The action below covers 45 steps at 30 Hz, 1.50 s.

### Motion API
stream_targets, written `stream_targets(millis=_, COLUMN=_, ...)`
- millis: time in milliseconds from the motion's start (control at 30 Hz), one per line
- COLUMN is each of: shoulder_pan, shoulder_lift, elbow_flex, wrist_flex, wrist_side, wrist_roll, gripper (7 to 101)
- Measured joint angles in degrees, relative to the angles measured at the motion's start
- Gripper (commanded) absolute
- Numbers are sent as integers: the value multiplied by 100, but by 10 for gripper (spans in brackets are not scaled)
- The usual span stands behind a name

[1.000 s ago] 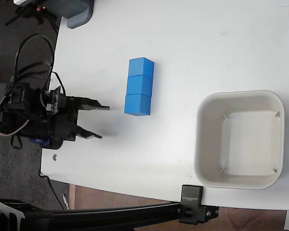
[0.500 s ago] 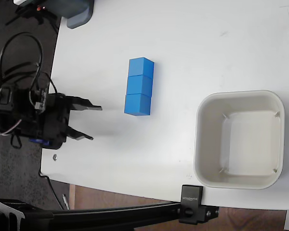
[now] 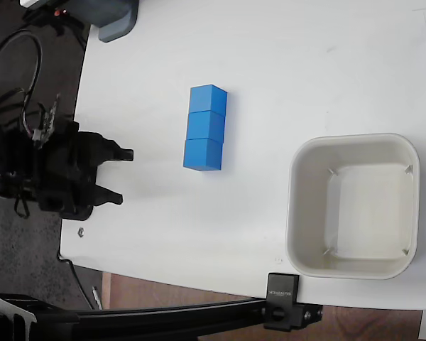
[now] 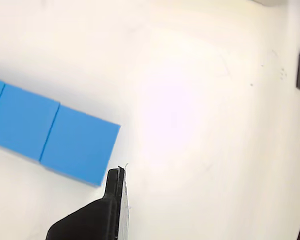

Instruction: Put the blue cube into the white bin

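Three blue cubes [image 3: 204, 126] lie touching in a short row near the middle of the white table; the nearest one to the bin is the lowest in the fixed view [image 3: 202, 154]. The white bin [image 3: 309, 153] stands empty at the right. My gripper [image 3: 118, 176] sits at the table's left edge, well left of the cubes, open with nothing between its fingers. In the wrist view two blue cubes [image 4: 50, 135] show at the left, with one dark fingertip [image 4: 114, 200] just below them; the other finger is out of frame.
A grey device [image 3: 115, 20] sits at the table's top left corner. A black clamp [image 3: 282, 310] grips the table's lower edge below the bin. Cables [image 3: 14, 78] hang left of the table edge, beside the arm.
The arm has drawn back leftward, away from the cubes, until only its fingers and the front of the gripper reach over the table's left edge. Cubes and bin have not moved.
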Motion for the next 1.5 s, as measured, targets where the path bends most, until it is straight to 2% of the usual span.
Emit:
stream_targets(millis=133, shoulder_pan=-141, shoulder_lift=-686, elbow_flex=-606, wrist_flex=501, wrist_side=264, wrist_roll=-334, gripper=1005)
stream_targets(millis=300, shoulder_pan=-167, shoulder_lift=-1134, elbow_flex=-1134, wrist_flex=756, wrist_side=387, wrist_roll=-738, gripper=1005)
stream_targets(millis=433, shoulder_pan=-158, shoulder_lift=-1283, elbow_flex=-1354, wrist_flex=1081, wrist_side=369, wrist_roll=-1538, gripper=1005)
stream_targets(millis=667, shoulder_pan=-193, shoulder_lift=-1266, elbow_flex=-1090, wrist_flex=949, wrist_side=369, wrist_roll=-3287, gripper=1003)
stream_targets(millis=767, shoulder_pan=-229, shoulder_lift=-1318, elbow_flex=-976, wrist_flex=914, wrist_side=580, wrist_roll=-3911, gripper=1003)
stream_targets(millis=900, shoulder_pan=-105, shoulder_lift=-1459, elbow_flex=-905, wrist_flex=791, wrist_side=545, wrist_roll=-4271, gripper=1003)
stream_targets(millis=1100, shoulder_pan=202, shoulder_lift=-2092, elbow_flex=-976, wrist_flex=914, wrist_side=149, wrist_roll=-5133, gripper=1003)
stream_targets(millis=1200, shoulder_pan=79, shoulder_lift=-2575, elbow_flex=-1266, wrist_flex=1081, wrist_side=167, wrist_roll=-5256, gripper=1003)
stream_targets(millis=1367, shoulder_pan=-466, shoulder_lift=-3085, elbow_flex=-1740, wrist_flex=1336, wrist_side=615, wrist_roll=-4966, gripper=1003)
stream_targets(millis=1500, shoulder_pan=-589, shoulder_lift=-3331, elbow_flex=-1986, wrist_flex=1301, wrist_side=721, wrist_roll=-4983, gripper=1003)
